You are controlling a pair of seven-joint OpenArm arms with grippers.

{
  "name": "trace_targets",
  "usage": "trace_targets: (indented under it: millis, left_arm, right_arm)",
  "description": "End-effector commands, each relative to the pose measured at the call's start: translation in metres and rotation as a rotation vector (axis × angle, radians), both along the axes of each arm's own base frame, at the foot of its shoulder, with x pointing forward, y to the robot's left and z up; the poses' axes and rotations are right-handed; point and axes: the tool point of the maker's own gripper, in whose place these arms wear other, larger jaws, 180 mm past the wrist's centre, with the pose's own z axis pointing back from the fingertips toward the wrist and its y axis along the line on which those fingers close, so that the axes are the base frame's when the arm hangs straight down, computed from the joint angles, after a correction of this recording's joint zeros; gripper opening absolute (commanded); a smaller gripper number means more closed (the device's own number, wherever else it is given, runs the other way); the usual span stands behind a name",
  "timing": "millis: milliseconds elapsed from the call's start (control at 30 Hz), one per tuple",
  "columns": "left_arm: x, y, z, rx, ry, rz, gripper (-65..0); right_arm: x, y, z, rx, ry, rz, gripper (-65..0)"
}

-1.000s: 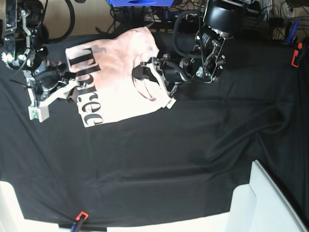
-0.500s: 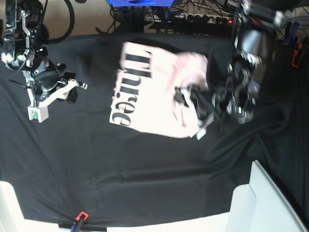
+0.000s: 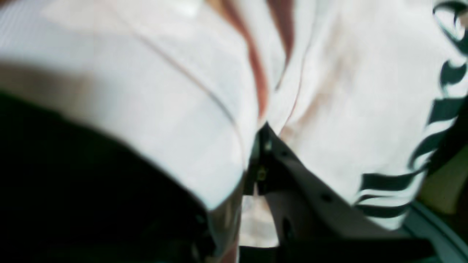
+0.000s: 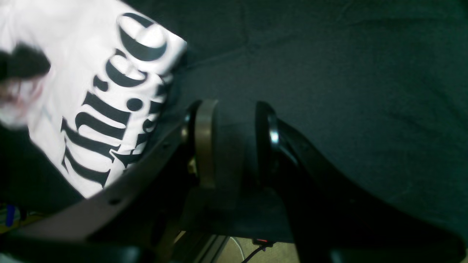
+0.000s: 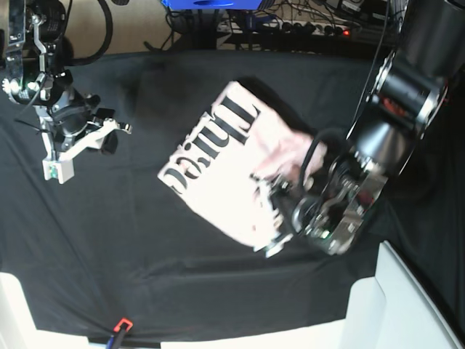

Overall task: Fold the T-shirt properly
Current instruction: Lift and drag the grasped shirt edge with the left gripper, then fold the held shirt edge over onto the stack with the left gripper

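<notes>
The pale pink T-shirt (image 5: 225, 163) with black "Three" lettering lies bunched and skewed mid-table on the black cloth. My left gripper (image 5: 272, 214) is shut on the T-shirt's near right edge. In the left wrist view, T-shirt fabric (image 3: 164, 91) fills the frame and is pinched at the left gripper (image 3: 261, 146). My right gripper (image 5: 109, 134) stands apart at the far left, open and holding nothing. In the right wrist view, the right gripper (image 4: 236, 142) shows bare black cloth between its fingers (image 4: 204, 142), and the printed T-shirt (image 4: 91, 91) lies to the left.
The black table cloth (image 5: 182, 276) is rumpled at the right. A white bin (image 5: 407, 305) stands at the front right corner. A red and blue clip (image 5: 120, 327) sits at the front edge. Cables and a blue object (image 5: 211, 3) line the back.
My left gripper has dragged the T-shirt rightwards and towards the front, turning it as it went. The right gripper, at the shirt's left edge a second ago, now stands apart from it.
</notes>
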Motion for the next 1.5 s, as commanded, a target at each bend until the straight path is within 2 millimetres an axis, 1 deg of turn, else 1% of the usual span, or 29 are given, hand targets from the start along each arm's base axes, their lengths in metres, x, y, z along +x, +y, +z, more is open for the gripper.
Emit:
trace_targets:
  millis: [0, 33, 100, 233, 433, 500, 567, 633, 700, 900, 1100, 1267, 1467]
  left_arm:
    - [0.025, -0.003, 0.020, 0.016, -0.079, -0.021, -65.0]
    - [0.030, -0.008, 0.021, 0.047, -0.097, -0.044, -65.0]
    - [0.036, -0.010, 0.019, 0.113, -0.120, -0.074, -65.0]
    - [0.042, -0.031, 0.014, 0.243, -0.178, -0.171, -65.0]
    - [0.050, -0.065, 0.021, 0.420, -0.292, -0.394, -65.0]
    - [0.057, -0.077, 0.025, 0.457, -0.349, -0.436, -65.0]
    - [0.059, -0.085, 0.023, 0.486, -0.374, -0.470, -65.0]
    - [0.057, -0.093, 0.018, 0.500, -0.378, -0.499, -65.0]
    - [0.056, -0.092, 0.013, 0.498, -0.375, -0.504, -65.0]
    - [0.050, -0.100, 0.005, 0.459, -0.391, -0.522, -65.0]
    - [0.041, -0.119, 0.001, 0.465, -0.438, -0.635, -65.0]
    - [0.042, -0.130, 0.002, 0.418, -0.474, -0.649, -65.0]
    - [0.051, -0.130, 0.009, 0.426, -0.495, -0.650, -65.0]
  right_arm:
    - [0.007, -0.002, 0.009, -0.006, -0.039, 0.001, -48.5]
    - [0.007, -0.002, 0.009, -0.006, -0.039, 0.001, -48.5]
    - [0.007, -0.002, 0.009, -0.006, -0.039, 0.001, -48.5]
    - [0.007, -0.002, 0.009, -0.006, -0.039, 0.001, -48.5]
    - [0.008, -0.002, 0.009, -0.006, -0.041, 0.001, -48.5]
    - [0.008, -0.003, 0.009, -0.007, -0.042, 0.001, -48.5]
    - [0.008, -0.003, 0.009, -0.007, -0.042, 0.001, -48.5]
    - [0.008, -0.003, 0.009, -0.007, -0.042, 0.001, -48.5]
    - [0.008, -0.003, 0.010, -0.007, -0.044, 0.001, -48.5]
    - [0.010, -0.004, 0.011, -0.008, -0.048, -0.002, -48.5]
    - [0.010, -0.003, 0.011, -0.007, -0.049, 0.001, -48.5]
    - [0.011, -0.003, 0.011, -0.007, -0.050, 0.001, -48.5]
    - [0.011, -0.003, 0.011, -0.008, -0.049, 0.000, -48.5]
